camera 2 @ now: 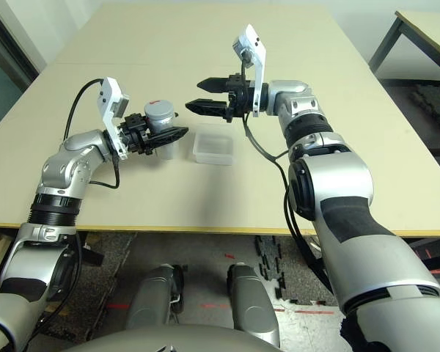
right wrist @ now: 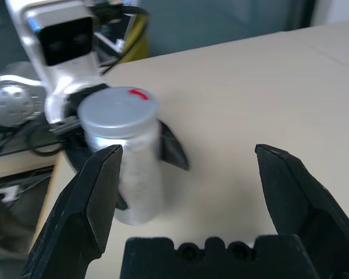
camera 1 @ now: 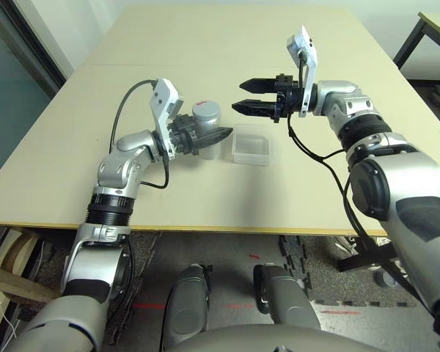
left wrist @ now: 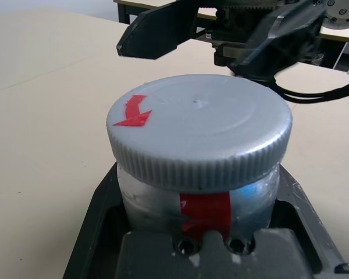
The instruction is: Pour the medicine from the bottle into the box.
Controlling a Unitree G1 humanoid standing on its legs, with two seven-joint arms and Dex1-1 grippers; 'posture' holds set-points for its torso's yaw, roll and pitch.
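Note:
The silver-grey bottle [camera 1: 205, 126] is held upright above the table with its grey cap [left wrist: 199, 131] on, a red mark on the cap and a red stripe down its side. My left gripper [camera 1: 221, 136] is shut on the bottle's body. The clear box [camera 1: 251, 144] sits just right of the bottle. My right gripper [camera 1: 238, 96] hovers open above and slightly behind the box, fingertips pointing toward the bottle's cap, a short gap away. The medicine is hidden inside the bottle.
The tan table [camera 1: 205, 44] stretches far behind the bottle and box. A dark table leg [camera 1: 411, 40] stands at the far right, off the table.

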